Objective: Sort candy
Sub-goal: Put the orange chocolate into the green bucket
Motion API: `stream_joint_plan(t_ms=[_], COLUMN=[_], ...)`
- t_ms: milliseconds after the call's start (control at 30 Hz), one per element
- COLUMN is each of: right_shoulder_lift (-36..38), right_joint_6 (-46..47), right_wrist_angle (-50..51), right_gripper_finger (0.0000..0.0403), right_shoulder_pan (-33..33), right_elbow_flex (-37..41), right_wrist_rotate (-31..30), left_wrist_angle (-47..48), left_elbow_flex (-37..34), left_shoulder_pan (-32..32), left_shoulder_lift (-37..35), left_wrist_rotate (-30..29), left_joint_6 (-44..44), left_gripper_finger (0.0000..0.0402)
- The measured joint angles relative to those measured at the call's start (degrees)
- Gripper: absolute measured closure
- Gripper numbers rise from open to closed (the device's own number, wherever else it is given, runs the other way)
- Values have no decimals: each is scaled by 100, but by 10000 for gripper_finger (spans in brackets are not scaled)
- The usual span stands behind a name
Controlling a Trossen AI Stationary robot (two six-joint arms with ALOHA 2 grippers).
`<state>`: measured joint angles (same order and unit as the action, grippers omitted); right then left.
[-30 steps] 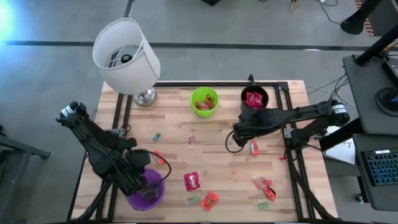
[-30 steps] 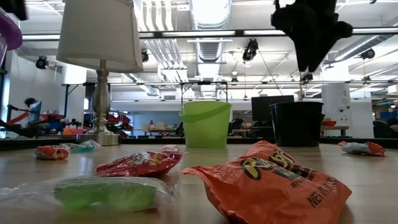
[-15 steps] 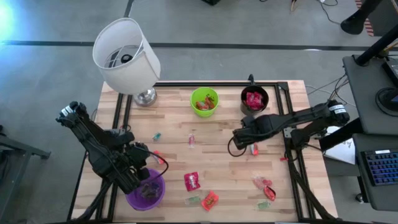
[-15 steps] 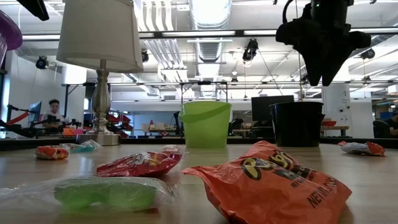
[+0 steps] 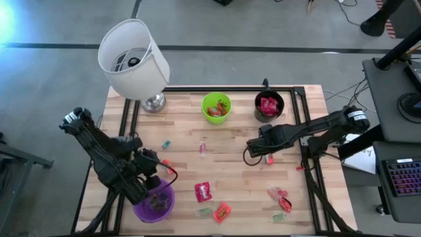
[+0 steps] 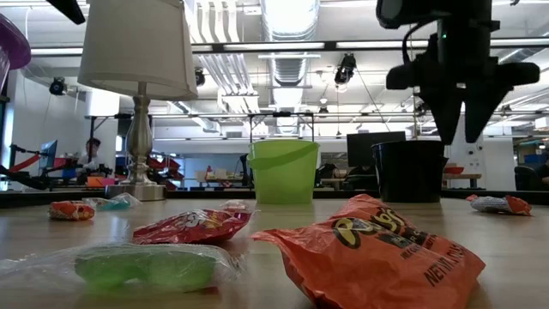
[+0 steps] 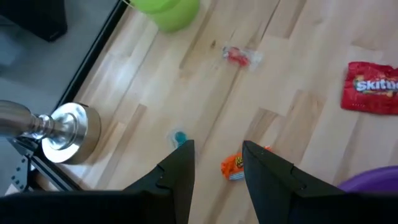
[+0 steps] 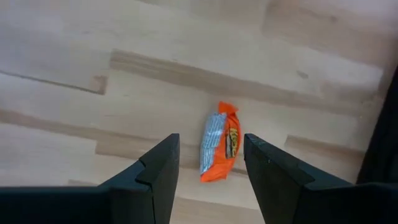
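Right gripper [image 8: 205, 165] hangs over the table [image 5: 237, 178] near the right rail, aimed straight down. Jaws part open, nothing in them. An orange packet [image 8: 219, 149] lies flat on the wood below the gap between the fingers, not touched.

Left gripper [image 7: 214, 165] sits over the near-left part of the table, beside the purple cup [image 5: 155, 204]. Jaws part open, empty. A small orange sweet [image 7: 233, 166] lies on the wood below the gap, a blue one [image 7: 179, 136] just beside it.

Candy is scattered. Some is already in the green cup [image 5: 216, 107] and the black cup [image 5: 269, 104] at the far edge. Loose on the table: a red packet [image 5: 203, 191] near the middle front, a small clear-wrapped sweet [image 5: 203, 148] at centre, a cluster of red and green pieces [image 5: 281, 197] at near right, more by the purple cup. Lamp [image 5: 133, 59] stands at the far left corner.

Risks, as I judge them:
- Packet is flat and thin. Fingers may close above it, or skid it along the wood, if the drop stops short.
- It lies lengthwise along the gap. A pinch across the crinkly wrapper could catch only an edge and let it slip on the lift.
- Black cup and rail are near. A carry swung low could clip the cup rim.
- Left arm's sweet is tiny; easy to miss or nudge.
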<state>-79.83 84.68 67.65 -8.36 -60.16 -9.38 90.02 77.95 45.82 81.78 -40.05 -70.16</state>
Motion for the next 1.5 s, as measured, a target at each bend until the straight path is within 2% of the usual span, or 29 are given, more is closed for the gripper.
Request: stream_joint_plan(t_ms=[367, 733, 900, 1133, 1267, 1500], right_shoulder_lift=[-11, -11, -10, 9, 11, 7], right_joint_6=[731, 840, 841, 840, 777, 578], right_wrist_angle=[-454, -1459, -1974, -2625, -2648, -2664], right_gripper_finger=[231, 232, 232, 233, 265, 372], right_shoulder_pan=[-26, -26, -25, -26, -26, -24], right_elbow_flex=[833, 1598, 1886, 2255, 2288, 2258], right_wrist_rotate=[251, 237, 228, 231, 256, 304], left_wrist_angle=[2, 0, 1, 2, 0, 0], left_elbow_flex=[1, 4, 9, 13, 13, 13], left_shoulder_pan=[-436, -1347, -1554, -1586, -1595, -1597], left_shoulder_lift=[-13, -86, -337, -932, -1268, -1730], left_wrist_rotate=[-651, -766, -1050, -1058, -1058, -1047], left_joint_6=[179, 707, 807, 755, 755, 751], left_gripper_finger=[285, 285, 285, 285, 285, 285])
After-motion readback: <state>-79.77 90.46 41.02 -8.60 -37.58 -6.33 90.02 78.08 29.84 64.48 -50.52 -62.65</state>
